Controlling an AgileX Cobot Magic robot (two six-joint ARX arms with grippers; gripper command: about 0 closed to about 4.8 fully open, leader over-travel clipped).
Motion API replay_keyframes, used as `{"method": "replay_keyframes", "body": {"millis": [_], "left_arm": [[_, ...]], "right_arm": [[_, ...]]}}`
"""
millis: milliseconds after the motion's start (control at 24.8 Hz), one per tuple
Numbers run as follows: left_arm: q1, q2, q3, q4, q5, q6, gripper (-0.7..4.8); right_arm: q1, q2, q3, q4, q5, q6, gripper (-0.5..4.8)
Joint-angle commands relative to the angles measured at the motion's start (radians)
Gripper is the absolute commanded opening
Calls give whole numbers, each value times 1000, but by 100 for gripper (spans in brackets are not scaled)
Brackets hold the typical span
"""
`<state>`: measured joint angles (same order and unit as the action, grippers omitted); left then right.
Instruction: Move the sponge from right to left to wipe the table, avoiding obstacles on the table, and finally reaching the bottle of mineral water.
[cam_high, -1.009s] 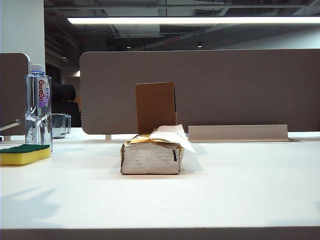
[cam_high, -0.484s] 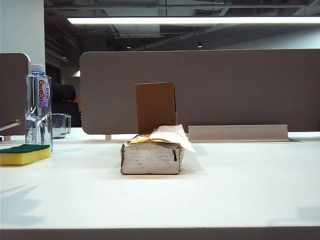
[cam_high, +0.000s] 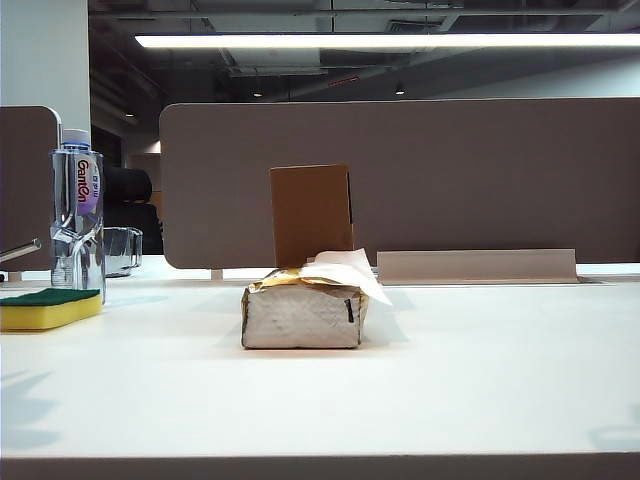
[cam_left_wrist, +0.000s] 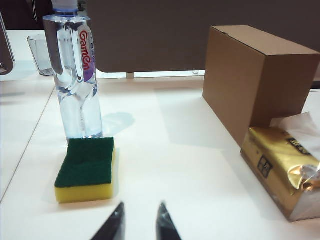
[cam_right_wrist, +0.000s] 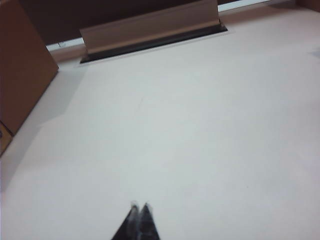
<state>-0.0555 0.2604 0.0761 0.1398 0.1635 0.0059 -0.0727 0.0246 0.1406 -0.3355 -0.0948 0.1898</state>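
Observation:
The yellow sponge (cam_high: 48, 308) with its green top lies flat on the white table (cam_high: 450, 380) at the far left, right in front of the bottle of mineral water (cam_high: 77, 215). In the left wrist view the sponge (cam_left_wrist: 86, 169) nearly touches the bottle (cam_left_wrist: 76, 75). My left gripper (cam_left_wrist: 140, 206) hovers short of the sponge, open, with nothing between its fingers. The obstacles stand mid-table: the silvery tissue pack (cam_high: 300, 315) and the brown box (cam_high: 311, 213) behind it. My right gripper (cam_right_wrist: 139, 205) is shut and empty over bare table. Neither gripper shows in the exterior view.
A short glass mug (cam_high: 122, 250) stands behind the bottle. A grey rail (cam_high: 475, 265) runs along the back right, under the brown partition (cam_high: 450, 170). The right wrist view shows the box's corner (cam_right_wrist: 22, 75) and the rail (cam_right_wrist: 150, 27).
The sponge, bottle, box and tissue pack have not moved. The arms' shadows near the table's front edge have shifted and shrunk at the left, and a faint one shows at the right.

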Motion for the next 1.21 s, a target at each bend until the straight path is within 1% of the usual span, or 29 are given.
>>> {"method": "replay_keyframes", "body": {"millis": [40, 81, 444, 524, 726, 1210], "left_arm": [[0, 0, -39, 68, -3, 5, 83], [0, -1, -64, 97, -3, 5, 83], [0, -5, -68, 68, -8, 25, 83], [0, -5, -68, 49, -14, 24, 83], [0, -5, -68, -13, -13, 21, 84], [0, -5, -68, -20, -10, 21, 84]], "right_arm": [[1, -23, -22, 22, -13, -13, -6], [1, -23, -32, 26, -13, -20, -6], [1, -23, -116, 109, -15, -51, -6], [1, -23, -116, 117, -15, -72, -6], [1, -23, -117, 121, -15, -71, -6], [0, -23, -117, 120, -12, -71, -6]]}}
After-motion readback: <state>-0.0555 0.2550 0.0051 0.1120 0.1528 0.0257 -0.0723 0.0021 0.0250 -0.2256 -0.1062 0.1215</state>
